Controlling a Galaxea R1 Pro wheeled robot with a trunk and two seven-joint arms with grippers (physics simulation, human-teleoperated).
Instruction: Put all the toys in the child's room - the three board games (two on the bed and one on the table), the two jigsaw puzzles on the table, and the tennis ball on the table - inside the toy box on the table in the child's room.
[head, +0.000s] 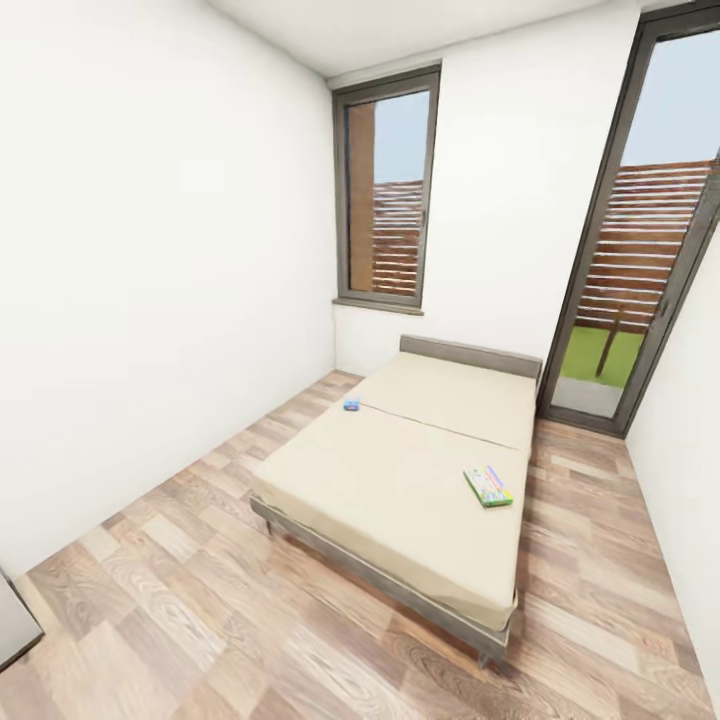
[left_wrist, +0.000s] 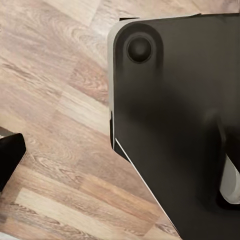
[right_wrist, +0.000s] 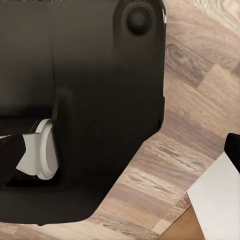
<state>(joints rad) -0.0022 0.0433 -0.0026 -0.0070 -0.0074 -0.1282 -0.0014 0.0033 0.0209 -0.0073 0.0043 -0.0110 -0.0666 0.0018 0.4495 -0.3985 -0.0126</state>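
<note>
Ahead, the bed runs lengthwise from near corner to headboard, wood floor open on both long sides.
2 board games lie on its mattress: the green-and-white box, long axis roughly along the bed, near the right edge; the small blue box at the left edge. Wrist views show the dark robot base over planks; I cannot tell how the jaws stand.

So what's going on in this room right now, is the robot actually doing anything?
Nothing is being handled yet. The head view looks across the wood-plank floor at the bed, where two board games lie untouched on the beige mattress: the small blue one near its left edge and the larger yellow-green-red one near its right edge. Both wrist views look down at the robot's dark base over the floor.
</note>
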